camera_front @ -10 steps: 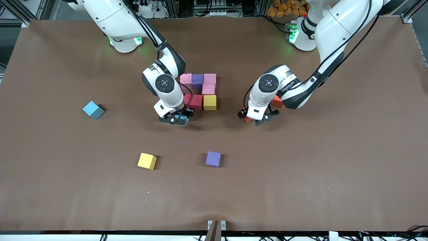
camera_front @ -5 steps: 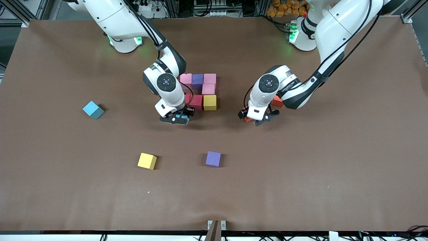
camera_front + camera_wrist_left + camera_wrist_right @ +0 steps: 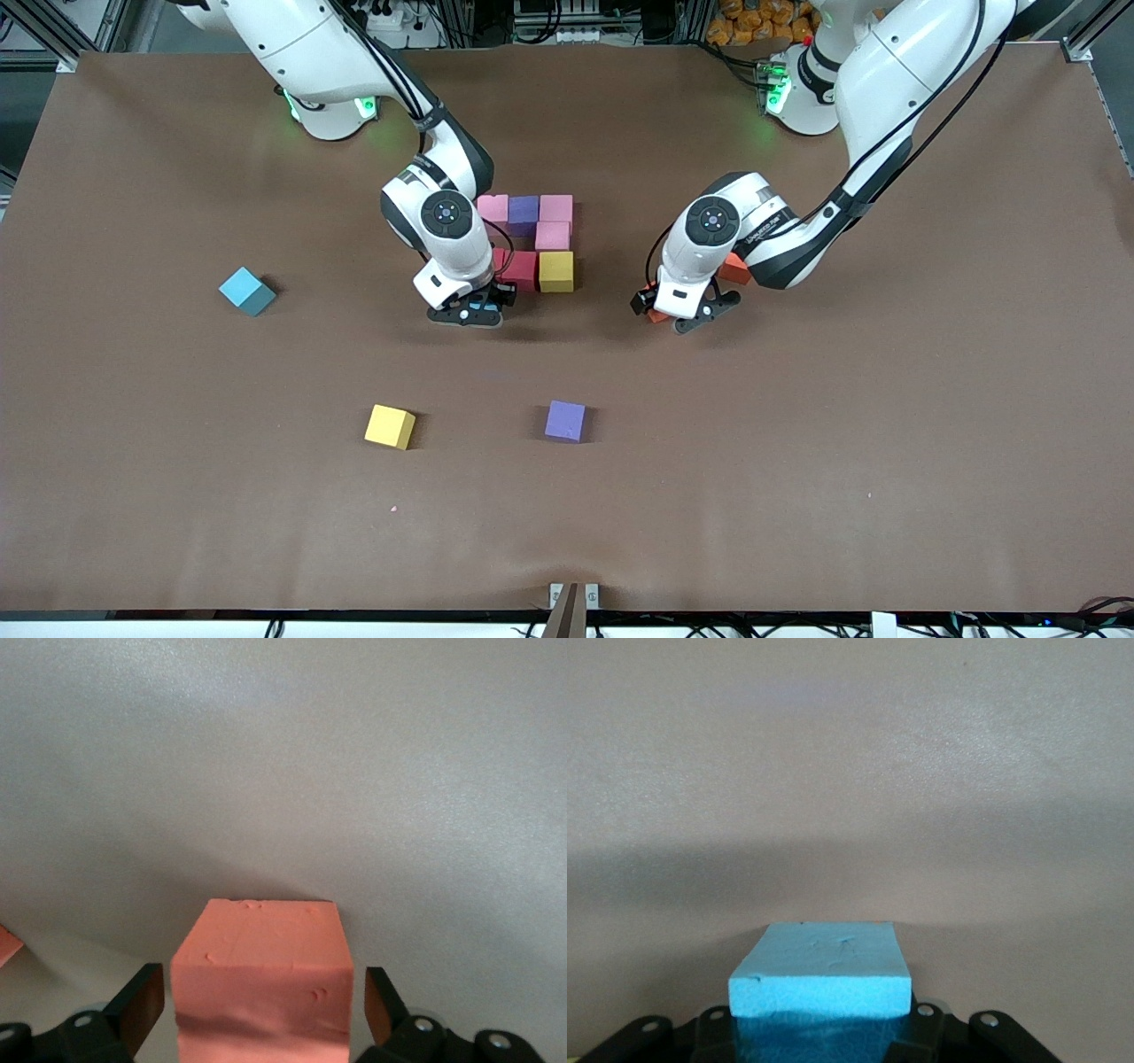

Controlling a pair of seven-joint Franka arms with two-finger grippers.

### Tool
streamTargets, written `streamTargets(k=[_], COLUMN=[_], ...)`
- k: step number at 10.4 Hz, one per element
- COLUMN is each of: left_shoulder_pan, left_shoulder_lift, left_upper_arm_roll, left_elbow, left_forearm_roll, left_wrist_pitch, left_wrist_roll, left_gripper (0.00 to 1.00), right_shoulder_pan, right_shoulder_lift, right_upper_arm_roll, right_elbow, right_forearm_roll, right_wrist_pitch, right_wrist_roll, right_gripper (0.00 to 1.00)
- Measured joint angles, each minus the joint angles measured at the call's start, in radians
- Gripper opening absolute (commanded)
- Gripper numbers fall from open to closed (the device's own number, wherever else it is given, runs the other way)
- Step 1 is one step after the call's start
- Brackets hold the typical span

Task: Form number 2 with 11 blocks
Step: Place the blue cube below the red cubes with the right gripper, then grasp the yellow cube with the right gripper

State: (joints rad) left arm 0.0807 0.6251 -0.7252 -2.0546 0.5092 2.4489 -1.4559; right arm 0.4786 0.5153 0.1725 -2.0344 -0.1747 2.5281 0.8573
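Foam cubes, light and soft: right pincer (image 3: 467, 316) clamps a blue block (image 3: 820, 976) by its flat sides.
Left pincer (image 3: 689, 316) is open around an orange block (image 3: 259, 979) on the counter (image 3: 797, 425); squeeze gently, foam dents.

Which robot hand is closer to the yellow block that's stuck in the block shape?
The right. The right gripper, holding a light blue block, sits just beside the shape's yellow block. The left gripper, around an orange block, is farther off toward the left arm's end.

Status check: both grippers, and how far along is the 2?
Right gripper shut on light blue block, low by red row. Left gripper open around orange block. The number 2 partial. Nothing blocking.
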Motion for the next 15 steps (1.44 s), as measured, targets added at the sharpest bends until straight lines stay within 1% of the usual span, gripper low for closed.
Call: streamTargets(k=[5, 7, 9, 10, 11, 13, 15], left_shoulder_pan=[0.000, 0.000, 0.000, 0.001, 0.002, 0.005, 0.006], left_shoulder_lift=[0.000, 0.000, 0.000, 0.000, 0.000, 0.000, 0.000], left_upper_arm_roll=[0.001, 0.001, 0.001, 0.001, 0.002, 0.003, 0.004], left_elbow=[0.000, 0.000, 0.000, 0.000, 0.001, 0.002, 0.003], left_forearm_roll=[0.000, 0.000, 0.000, 0.000, 0.000, 0.000, 0.000], left_wrist_pitch=[0.000, 0.000, 0.000, 0.000, 0.000, 0.000, 0.000], left_wrist_roll=[0.000, 0.000, 0.000, 0.000, 0.000, 0.000, 0.000], left_gripper=[1.00, 1.00, 1.00, 1.00, 1.00, 1.00, 1.00], right_shoulder_pan=[0.000, -0.001, -0.019, -0.051, -0.102, -0.220, -0.275], right_shoulder_lift=[-0.003, -0.017, -0.032, -0.031, -0.023, 0.023, 0.073], right_upper_arm_roll=[-0.002, -0.002, -0.006, -0.009, -0.005, 0.017, 0.022], right_elbow=[0.019, 0.086, 0.169, 0.202, 0.228, 0.288, 0.370], right_forearm_roll=[0.000, -0.001, -0.006, -0.007, -0.009, -0.008, -0.009], right_wrist_pitch=[-0.022, -0.105, -0.141, -0.146, -0.148, -0.146, -0.176], right_wrist_roll=[0.000, 0.000, -0.050, -0.133, -0.268, -0.590, -0.863], right_gripper=[1.00, 1.00, 1.00, 1.00, 1.00, 1.00, 1.00])
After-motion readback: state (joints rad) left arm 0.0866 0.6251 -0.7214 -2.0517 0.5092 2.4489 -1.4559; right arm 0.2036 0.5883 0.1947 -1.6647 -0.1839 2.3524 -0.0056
